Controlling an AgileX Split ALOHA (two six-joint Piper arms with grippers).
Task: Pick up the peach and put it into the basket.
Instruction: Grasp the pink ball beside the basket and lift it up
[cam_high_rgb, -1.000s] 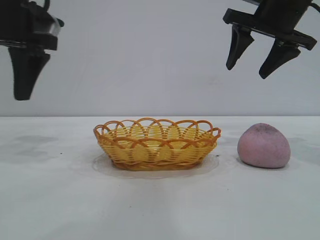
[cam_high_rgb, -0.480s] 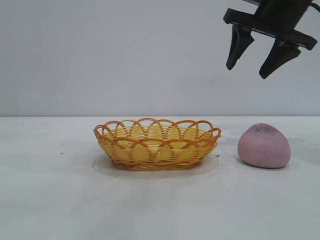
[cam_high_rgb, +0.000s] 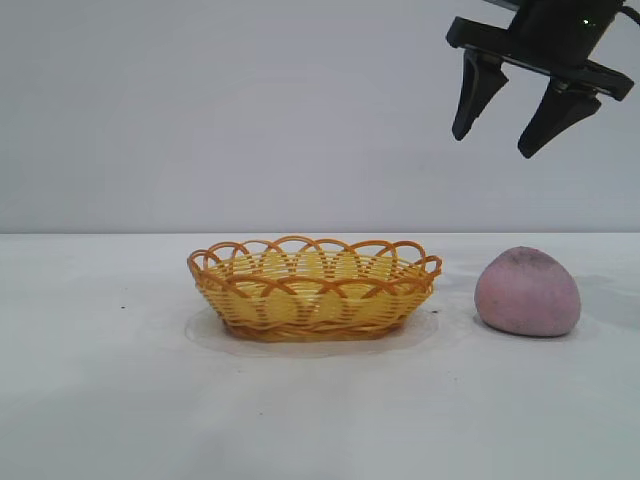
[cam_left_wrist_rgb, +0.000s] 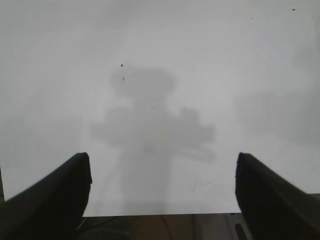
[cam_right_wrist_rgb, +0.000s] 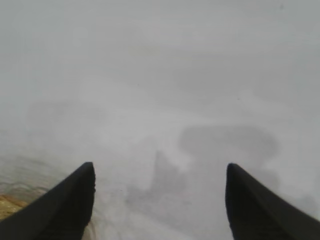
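You have no writing or labels to read here. Your peach (cam_high_rgb: 527, 292), a dull pinkish-mauve rounded lump with a matte skin, sits on the white bench (cam_high_rgb: 100, 400) almost straight below the right gripper (cam_high_rgb: 508, 128), whose jaws hang open and empty. The wicker basket (cam_high_rgb: 314, 288), yellow weave under an orange-brown looped rim, lies beside it. Your left gripper (cam_left_wrist_rgb: 162, 195) jaws gape over bare bench.
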